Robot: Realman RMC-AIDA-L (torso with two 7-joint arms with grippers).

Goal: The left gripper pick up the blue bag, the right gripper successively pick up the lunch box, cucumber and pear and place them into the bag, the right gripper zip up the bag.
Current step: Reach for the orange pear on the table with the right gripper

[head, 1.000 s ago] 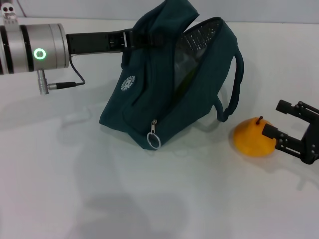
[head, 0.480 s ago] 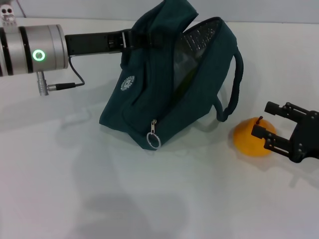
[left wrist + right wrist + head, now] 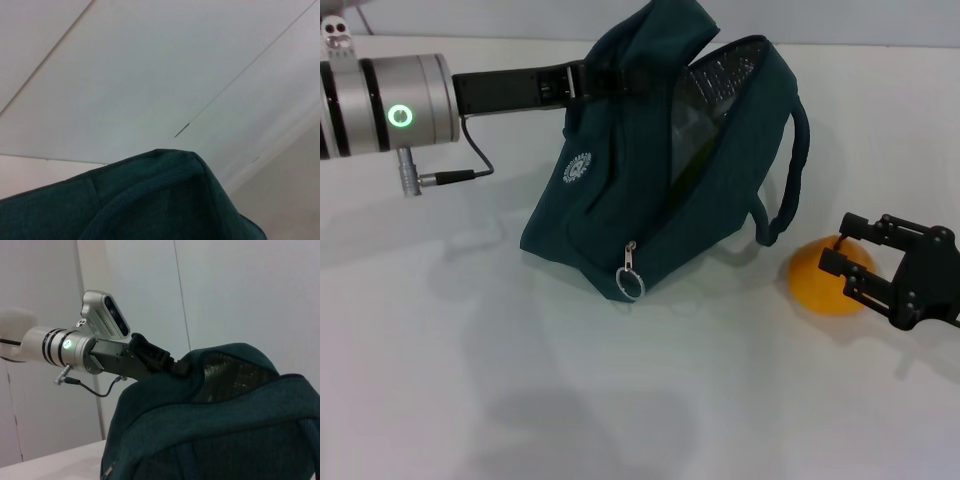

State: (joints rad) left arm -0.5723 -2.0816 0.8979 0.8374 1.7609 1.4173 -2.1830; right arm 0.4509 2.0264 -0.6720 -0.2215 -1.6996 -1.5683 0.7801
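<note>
Right claw point(image 3: 840, 253) open — round orange pear point(image 3: 825, 281)

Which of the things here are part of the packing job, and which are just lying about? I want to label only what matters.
Part of the job:
- blue bag, held up open by the left gripper
- pear on the table, with the open right gripper at it

Just there:
- white table
- nothing else loose in view
</note>
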